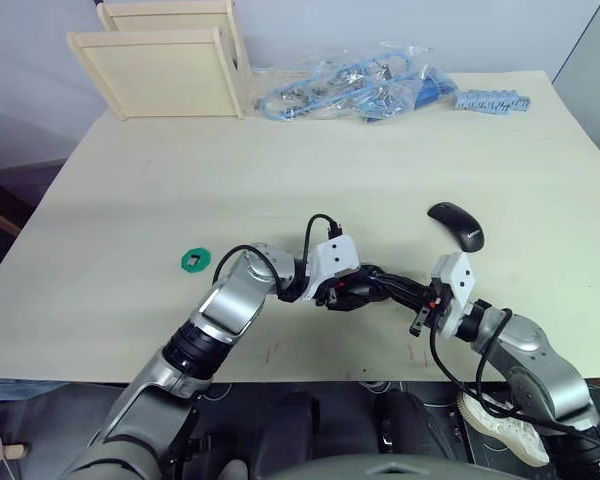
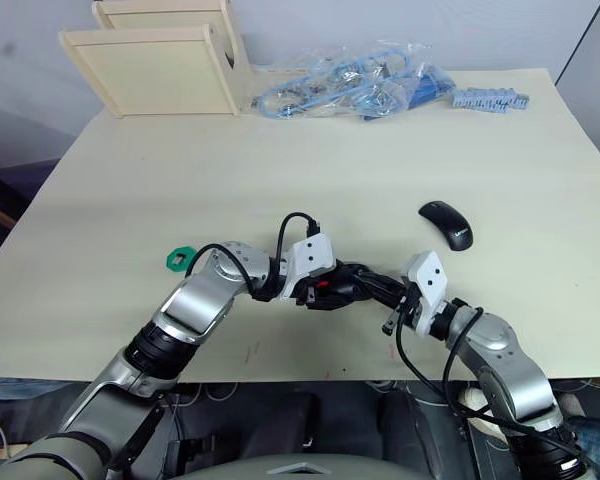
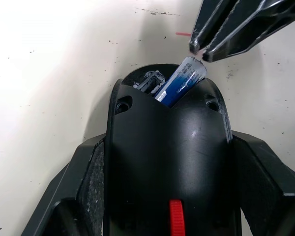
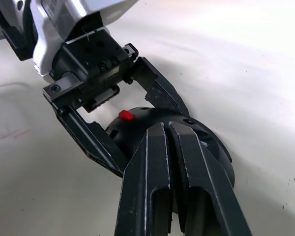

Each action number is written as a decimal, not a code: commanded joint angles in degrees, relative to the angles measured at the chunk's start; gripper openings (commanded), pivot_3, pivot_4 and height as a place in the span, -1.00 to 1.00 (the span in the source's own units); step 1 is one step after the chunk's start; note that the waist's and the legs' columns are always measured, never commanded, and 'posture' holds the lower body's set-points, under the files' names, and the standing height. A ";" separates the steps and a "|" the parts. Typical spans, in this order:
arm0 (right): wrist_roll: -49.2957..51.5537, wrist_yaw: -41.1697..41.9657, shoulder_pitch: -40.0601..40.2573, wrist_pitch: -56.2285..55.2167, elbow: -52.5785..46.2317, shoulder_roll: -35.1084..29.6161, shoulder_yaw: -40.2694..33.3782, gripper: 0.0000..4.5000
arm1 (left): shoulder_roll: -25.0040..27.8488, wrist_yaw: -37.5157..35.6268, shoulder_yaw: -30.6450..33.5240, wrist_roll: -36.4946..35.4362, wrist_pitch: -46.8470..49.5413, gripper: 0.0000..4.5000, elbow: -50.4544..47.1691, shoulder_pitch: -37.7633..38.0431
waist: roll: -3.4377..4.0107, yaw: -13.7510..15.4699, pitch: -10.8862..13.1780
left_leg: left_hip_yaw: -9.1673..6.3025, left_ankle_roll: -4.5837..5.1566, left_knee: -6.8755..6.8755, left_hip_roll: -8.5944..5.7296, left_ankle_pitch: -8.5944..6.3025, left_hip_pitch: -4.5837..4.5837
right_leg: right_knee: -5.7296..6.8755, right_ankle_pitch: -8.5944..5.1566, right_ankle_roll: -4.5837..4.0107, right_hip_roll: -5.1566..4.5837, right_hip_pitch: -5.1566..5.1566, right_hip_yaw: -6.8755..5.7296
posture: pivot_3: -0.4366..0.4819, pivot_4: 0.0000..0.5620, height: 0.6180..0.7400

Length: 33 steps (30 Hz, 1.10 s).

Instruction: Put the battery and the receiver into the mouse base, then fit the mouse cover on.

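Note:
My left gripper (image 3: 171, 167) holds the mouse base (image 3: 167, 142), a black body with a red wheel, near the table's front edge. The blue-and-white battery (image 3: 183, 80) lies tilted in the base's open compartment, one end sticking up over the rim. My right gripper (image 3: 202, 49) is shut, and its tips touch the raised end of the battery. In the right wrist view, the right gripper (image 4: 162, 127) hangs over the mouse base (image 4: 214, 147). The mouse cover (image 1: 457, 225), a plain black shell, lies on the table behind my right arm. The receiver is hidden.
A green toothed disc (image 1: 195, 261) lies left of my left arm. Wooden trays (image 1: 170, 65) stand at the back left. Clear bags of blue parts (image 1: 350, 90) and a blue strip (image 1: 492, 101) lie along the far edge.

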 commanded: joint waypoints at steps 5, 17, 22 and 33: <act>-5.23 -0.49 1.10 -4.19 5.78 2.16 1.88 -0.94 | -0.07 -0.54 -1.83 -0.25 0.12 0.29 0.86 1.03 | 0.00 -0.17 -0.04 | 0.01 0.00 0.00 0.00 0.00 0.02 | 0.00 0.00 0.00 0.00 0.02 0.01 | -0.05 -0.47 1.00; -10.03 -1.12 -0.60 5.60 16.60 2.46 7.62 -0.94 | -0.10 -0.34 -1.79 -0.28 -0.01 0.29 1.11 1.17 | -0.46 -0.83 -1.03 | 0.05 0.01 -0.19 0.04 -0.02 0.88 | -0.10 -0.07 -0.06 0.06 0.77 0.08 | -0.05 -0.47 1.00; -6.37 0.25 -2.34 4.00 12.62 2.54 3.32 -0.94 | -0.05 -0.21 -1.83 -0.25 0.12 0.29 0.95 1.30 | -0.58 -0.90 -1.17 | 0.04 0.01 -0.32 0.10 -0.03 1.45 | -0.17 -0.13 -0.14 0.14 1.27 0.10 | -0.05 -0.47 1.00; 4.71 16.01 -0.05 -1.13 1.13 -10.52 -10.48 -0.85 | -0.02 -0.28 -2.01 -0.08 0.19 0.29 0.62 0.96 | -0.34 -0.56 -0.82 | 0.03 0.03 -0.33 0.07 -0.06 1.38 | -0.27 -0.18 -0.04 0.06 1.32 0.10 | -0.05 -0.47 1.00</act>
